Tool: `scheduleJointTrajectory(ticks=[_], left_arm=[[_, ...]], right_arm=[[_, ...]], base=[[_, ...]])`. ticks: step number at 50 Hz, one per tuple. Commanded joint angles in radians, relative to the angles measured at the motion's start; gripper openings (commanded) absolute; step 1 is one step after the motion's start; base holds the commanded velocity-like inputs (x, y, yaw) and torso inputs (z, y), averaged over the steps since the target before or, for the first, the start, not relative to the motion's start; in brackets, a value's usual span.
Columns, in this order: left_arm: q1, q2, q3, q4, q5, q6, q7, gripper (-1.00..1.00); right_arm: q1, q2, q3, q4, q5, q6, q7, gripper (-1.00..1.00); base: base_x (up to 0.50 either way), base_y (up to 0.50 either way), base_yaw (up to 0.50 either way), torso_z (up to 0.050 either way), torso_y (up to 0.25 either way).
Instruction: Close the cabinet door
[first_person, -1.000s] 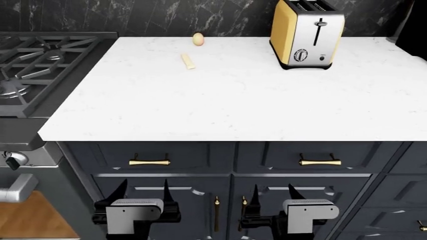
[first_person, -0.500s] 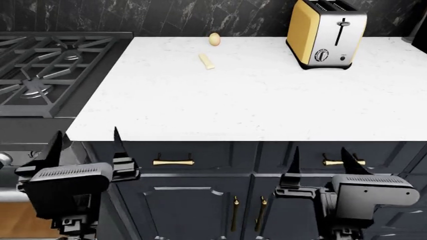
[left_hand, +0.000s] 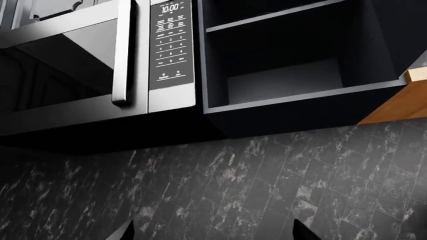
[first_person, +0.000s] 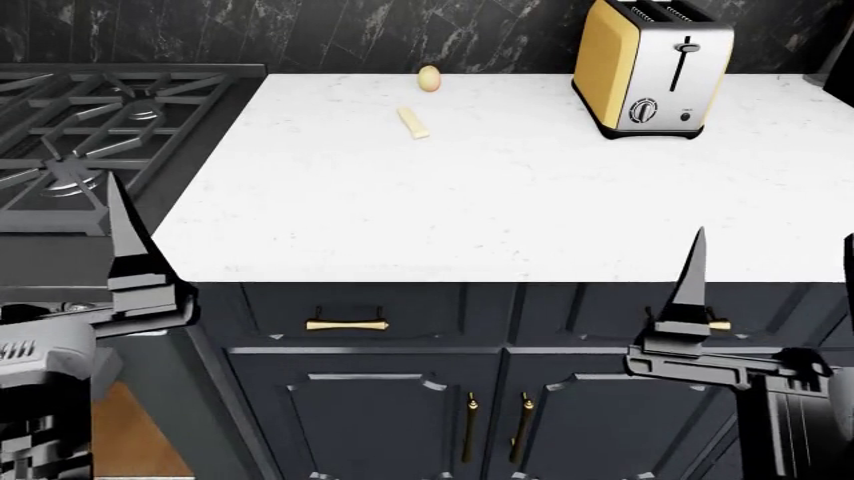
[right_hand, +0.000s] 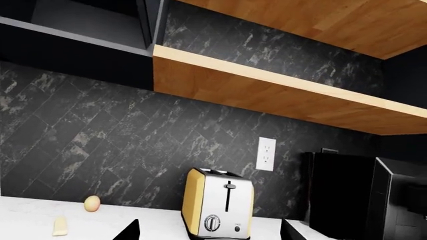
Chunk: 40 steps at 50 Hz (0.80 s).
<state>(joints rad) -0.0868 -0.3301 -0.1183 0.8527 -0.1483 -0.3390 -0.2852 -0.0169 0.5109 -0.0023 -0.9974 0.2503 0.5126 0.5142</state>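
Hanging on the wall above the table, the open dark navy upper cabinet (left_hand: 280, 75) shows its bare shelves in the left wrist view. It sits just beside a stainless steel microwave with a keypad (left_hand: 100, 55). A dark panel (left_hand: 387, 35) stands out along the side of the opening away from the microwave. It appears to be the swung-out door, though its edge and handle cannot be made out. A light wooden wall shelf (right_hand: 280, 95) begins right next to the cabinet.

Both arms are raised in front of the robot. The left end effector (left_hand: 213, 232) has its two black fingertips spread wide and holds nothing. The right end effector (right_hand: 210, 231) is likewise spread and empty. Neither touches the cabinet.

Below lies the white marble table (first_person: 507, 200). It carries a yellow and steel toaster (first_person: 651, 68), a small pale egg (first_person: 429, 78) and a short cream-coloured stick (first_person: 414, 122). A black gas stove (first_person: 80, 130) adjoins it on the robot's left. The navy lower cabinets with brass handles (first_person: 400, 420) look shut.

The step in hand seems to be reaching up to the door. To do it well, the nearer arm should likely get behind the door's free edge. It should then press on the flat outer face, far from the hinge. A smooth push along the door's arc until it meets the frame would keep the fingers out of the closing gap.
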Motion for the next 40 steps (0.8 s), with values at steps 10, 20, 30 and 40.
scheduleJointTrajectory(ticks=[10,20,30,40], left_arm=[[-0.005,-0.045,-0.074,0.171,-0.032,-0.087,-0.031,1.00],[-0.034,-0.220,-0.050,0.194,-0.147,-0.097,-0.200,1.00],[-0.267,-0.616,0.084,0.187,-0.459,-0.089,-0.582,1.00],[-0.470,-0.691,0.071,0.180,-0.613,-0.173,-0.622,1.00]], right_arm=[[0.265,0.742,-0.555,-0.049,0.287,-0.354,0.803,1.00],[0.951,0.926,-1.105,-0.050,0.463,-0.396,1.051,1.00],[1.321,0.947,-1.291,-0.050,0.575,-0.304,1.036,1.00],[1.770,0.925,-1.621,-0.050,0.791,-0.342,0.938,1.00]], base=[[0.00,0.00,0.00,0.000,0.000],[0.00,0.00,0.00,0.000,0.000],[0.00,0.00,0.00,0.000,0.000],[0.02,0.00,0.00,0.000,0.000]])
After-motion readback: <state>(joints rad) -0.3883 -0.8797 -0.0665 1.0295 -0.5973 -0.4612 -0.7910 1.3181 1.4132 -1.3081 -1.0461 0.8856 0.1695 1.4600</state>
